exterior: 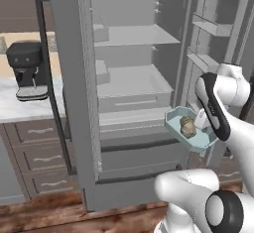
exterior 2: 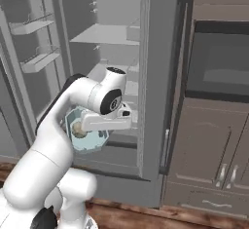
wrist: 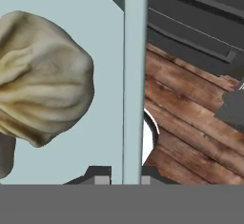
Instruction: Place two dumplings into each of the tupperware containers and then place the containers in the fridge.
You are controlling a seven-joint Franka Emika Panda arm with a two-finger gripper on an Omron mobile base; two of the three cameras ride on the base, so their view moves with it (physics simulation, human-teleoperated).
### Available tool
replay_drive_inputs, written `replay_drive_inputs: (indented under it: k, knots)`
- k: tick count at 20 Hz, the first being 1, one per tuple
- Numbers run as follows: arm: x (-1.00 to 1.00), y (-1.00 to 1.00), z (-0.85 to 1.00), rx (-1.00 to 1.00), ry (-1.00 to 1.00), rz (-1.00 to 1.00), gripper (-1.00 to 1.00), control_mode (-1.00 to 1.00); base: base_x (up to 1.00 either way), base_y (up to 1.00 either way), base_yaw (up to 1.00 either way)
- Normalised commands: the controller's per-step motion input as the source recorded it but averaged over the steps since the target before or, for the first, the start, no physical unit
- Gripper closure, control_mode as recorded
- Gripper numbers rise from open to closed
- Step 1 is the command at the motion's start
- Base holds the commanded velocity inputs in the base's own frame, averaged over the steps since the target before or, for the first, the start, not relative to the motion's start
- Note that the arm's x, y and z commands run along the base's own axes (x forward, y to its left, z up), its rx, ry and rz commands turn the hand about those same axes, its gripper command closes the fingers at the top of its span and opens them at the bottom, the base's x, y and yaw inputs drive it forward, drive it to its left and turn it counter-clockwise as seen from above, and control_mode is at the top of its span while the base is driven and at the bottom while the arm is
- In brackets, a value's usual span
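Note:
A pale-blue tupperware container [exterior: 181, 116] hangs in the air in front of the open fridge [exterior: 134, 83], level with its lower shelves. My gripper [exterior: 200, 126] is shut on the container's right rim. Tan dumplings [exterior: 187, 126] lie inside it. From the right base view the container [exterior 2: 95, 143] shows tilted under the hand, with a dumpling [exterior 2: 78, 130] in it, and the gripper [exterior 2: 86, 124] sits at its rim before the fridge [exterior 2: 112, 43]. In the hand view the rim [wrist: 134, 75] runs between the fingertips [wrist: 101, 179], and a big dumpling [wrist: 43, 75] lies to its left.
The fridge's left door [exterior: 69, 78] and right door with bins [exterior: 213, 29] stand wide open. A black coffee machine [exterior: 27, 68] sits on the counter at the left above drawers [exterior: 39, 152]. A built-in microwave [exterior 2: 219, 67] and cabinets [exterior 2: 209, 160] are at the right. Wooden floor [wrist: 190, 123] lies below.

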Motion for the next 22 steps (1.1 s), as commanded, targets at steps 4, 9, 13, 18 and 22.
replay_drive_inputs:
  k: [4, 9, 13, 18, 22]
  knots:
    - [0.0, 0.0, 0.0, 0.0, 0.0, 0.0, 1.0, 1.0, -0.65, 0.34, 0.0]
    - [0.0, 0.0, 0.0, 0.0, 0.0, 0.0, 1.0, 1.0, 0.0, 0.7, 0.07]
    - [0.0, 0.0, 0.0, 0.0, 0.0, 0.0, 1.0, 1.0, 0.09, 0.09, 0.19]
    - [0.0, 0.0, 0.0, 0.0, 0.0, 0.0, 1.0, 1.0, 0.55, -0.46, 0.18]
    - [0.0, 0.0, 0.0, 0.0, 0.0, 0.0, 1.0, 1.0, 0.77, -0.25, 0.21]
